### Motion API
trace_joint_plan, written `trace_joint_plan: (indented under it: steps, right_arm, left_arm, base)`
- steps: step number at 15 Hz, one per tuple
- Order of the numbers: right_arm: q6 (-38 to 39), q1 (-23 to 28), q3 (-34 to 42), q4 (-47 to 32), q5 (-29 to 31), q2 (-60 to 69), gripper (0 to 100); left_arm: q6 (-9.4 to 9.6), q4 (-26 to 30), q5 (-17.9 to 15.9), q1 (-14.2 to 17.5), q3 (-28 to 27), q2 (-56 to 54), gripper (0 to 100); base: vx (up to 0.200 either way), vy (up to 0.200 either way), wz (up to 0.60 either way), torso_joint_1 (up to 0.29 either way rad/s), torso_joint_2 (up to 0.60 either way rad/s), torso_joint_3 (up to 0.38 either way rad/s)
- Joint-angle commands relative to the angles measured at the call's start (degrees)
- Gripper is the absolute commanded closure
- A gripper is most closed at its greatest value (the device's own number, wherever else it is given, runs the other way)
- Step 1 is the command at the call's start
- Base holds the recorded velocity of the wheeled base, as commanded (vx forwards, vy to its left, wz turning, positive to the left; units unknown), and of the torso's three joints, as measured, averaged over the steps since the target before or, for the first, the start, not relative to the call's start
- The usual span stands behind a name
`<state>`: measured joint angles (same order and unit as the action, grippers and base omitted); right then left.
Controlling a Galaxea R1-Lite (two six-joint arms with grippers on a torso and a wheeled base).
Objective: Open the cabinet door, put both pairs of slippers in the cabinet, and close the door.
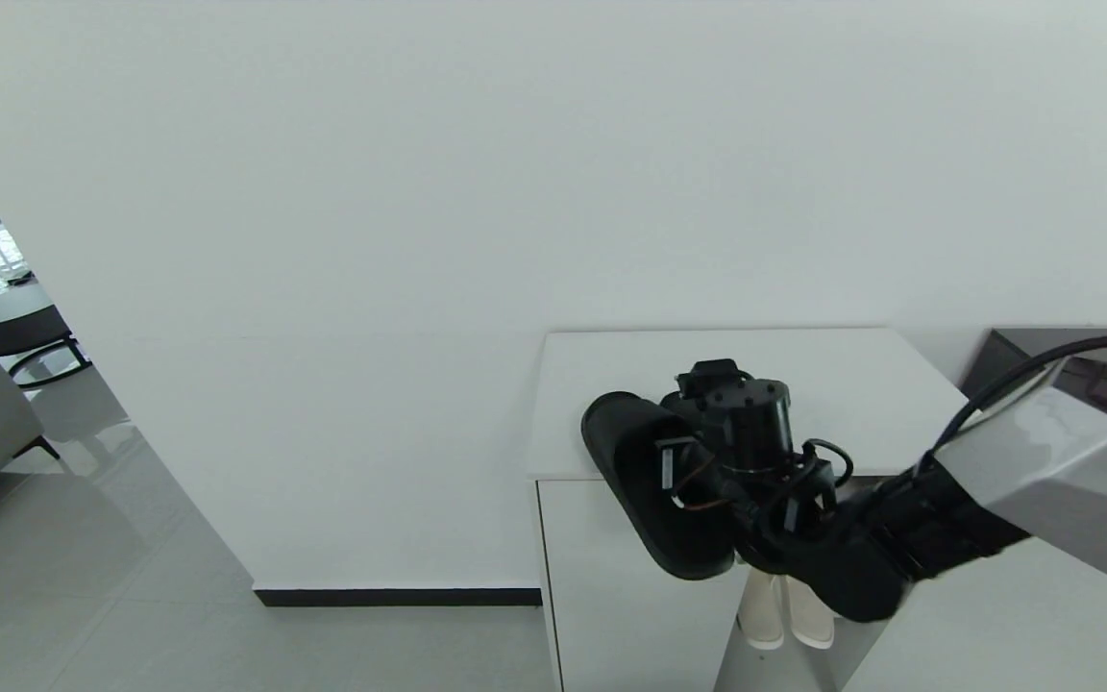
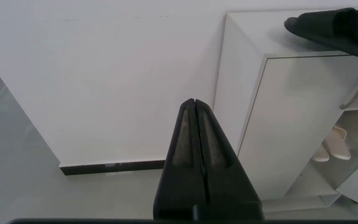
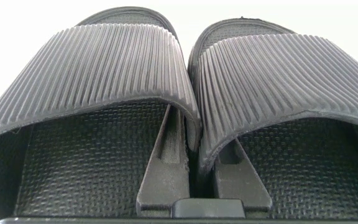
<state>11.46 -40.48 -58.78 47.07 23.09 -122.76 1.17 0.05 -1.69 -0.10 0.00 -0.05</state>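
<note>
The right gripper [image 3: 197,163] is largely hidden. In the head view its fingers are buried inside a pair of black rubbery slide slippers [image 1: 651,490], and only one slipper is plainly made out there, the other being covered by the wrist. In the right wrist view the two fingers [image 3: 162,168] are seen one inside each slipper, clamped on the adjoining side walls. The straps are ribbed and arched, and the footbeds are finely dimpled.

The pair is held tilted above the top of a white, smooth, flat-topped cabinet [image 1: 803,375], near its front edge. The cabinet is cut off by the bottom of the head view. Its left door [image 2: 291,124] is shut and carries a slim metal bar handle [image 2: 353,93]. The right side stands open, and a pair of pale beige slippers [image 2: 332,144] is seen on a shelf inside.

The left gripper [image 2: 194,155] is held left of the cabinet, below its top, with its black jaws pressed together and nothing between them. Open glossy grey floor tiles [image 1: 131,577] lie left of the cabinet, along a plain white wall [image 1: 419,192].
</note>
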Motion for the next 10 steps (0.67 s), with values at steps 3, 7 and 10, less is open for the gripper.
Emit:
trace_joint_plan:
  steps: [3, 7, 10]
  right_arm:
    - [-0.1, -2.9, 10.1, 4.6, -1.2, 7.4, 100]
    - [-0.1, -4.2, 11.4, 5.6, -1.1, 7.4, 100]
    - [0.0, -4.3, 11.8, 5.9, -0.9, 7.4, 100]
  left_arm:
    - [-0.03, 0.0, -0.1, 0.0, 0.0, 0.0, 100]
    - [-0.03, 0.0, 0.0, 0.0, 0.0, 0.0, 100]
    - [-0.03, 0.0, -0.1, 0.0, 0.0, 0.0, 100]
  base:
    - [-0.2, 0.0, 0.0, 0.006, 0.0, 0.002]
    - [-0.2, 0.0, 0.0, -0.001, 0.0, 0.005]
    - [-0.133, 0.0, 0.0, 0.005, 0.0, 0.002]
